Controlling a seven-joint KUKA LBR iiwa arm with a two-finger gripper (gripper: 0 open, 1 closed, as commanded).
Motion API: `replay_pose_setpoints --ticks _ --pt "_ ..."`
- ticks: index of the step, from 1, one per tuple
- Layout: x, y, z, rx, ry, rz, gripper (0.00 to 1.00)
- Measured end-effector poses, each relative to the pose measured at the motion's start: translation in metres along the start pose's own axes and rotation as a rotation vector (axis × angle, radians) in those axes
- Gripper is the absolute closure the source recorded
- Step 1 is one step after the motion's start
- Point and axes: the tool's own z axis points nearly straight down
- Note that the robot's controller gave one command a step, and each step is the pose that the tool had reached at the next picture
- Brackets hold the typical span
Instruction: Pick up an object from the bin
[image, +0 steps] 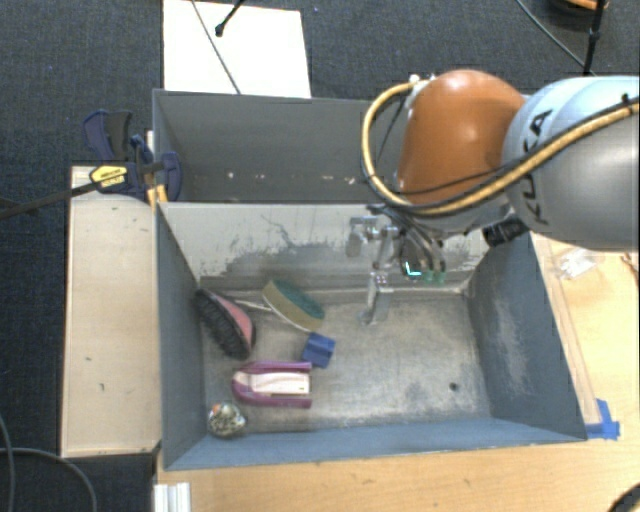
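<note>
Arm (560, 150) over scuffed bin (420, 370), dark floor (50, 60)

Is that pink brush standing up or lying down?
Lying down: the pink brush rests lengthwise on the floor of the bin, by its left wall, dark bristles turned sideways.

Overhead view: one camera looks down on the grey metal bin (420, 370) from above and somewhat to one side. The far wall shows its inner face broadly, the near wall only a narrow band. The whole bin fits in frame, with dark carpet (60, 60) beyond it. The robot arm (585, 150) enters from the right — seemingly close under the lens, looming large.
</note>
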Motion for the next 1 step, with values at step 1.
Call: replay_pose_setpoints --ticks 1 --pt "0.0296 0.0450 0.1426 0.000 -0.021 -0.470 0.00"
